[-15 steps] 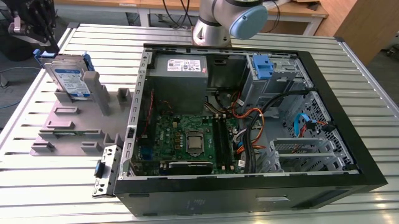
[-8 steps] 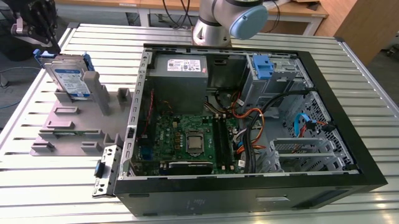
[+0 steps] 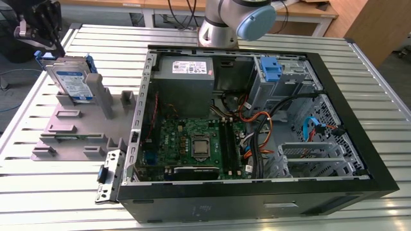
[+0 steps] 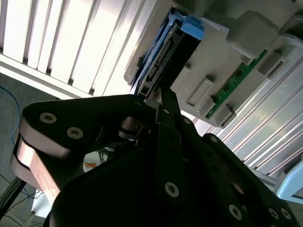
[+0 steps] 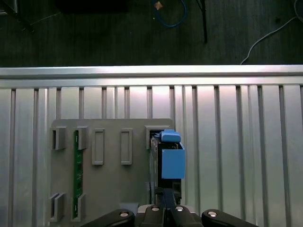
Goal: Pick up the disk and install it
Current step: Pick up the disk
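Note:
The disk [image 3: 72, 81] stands on edge in a slot of the grey holder [image 3: 70, 130] at the exterior view's left, its white-and-blue label facing out and its blue carrier around it. My gripper [image 3: 57, 48] hangs just above the disk's upper end. In both wrist views the disk [image 4: 161, 56] [image 5: 170, 161] lies straight ahead of the fingertips [image 4: 161, 97], with the gripper [image 5: 163, 193] pointing at its near edge. The fingers look pressed together, with nothing between them.
The open computer case [image 3: 257, 120] lies to the holder's right in the exterior view, with a drive cage and upright blue latch [image 3: 272, 67] at its far corner. A green memory stick [image 5: 75, 175] sits in another holder slot. The slatted metal table [image 3: 51, 192] ends just beyond the holder.

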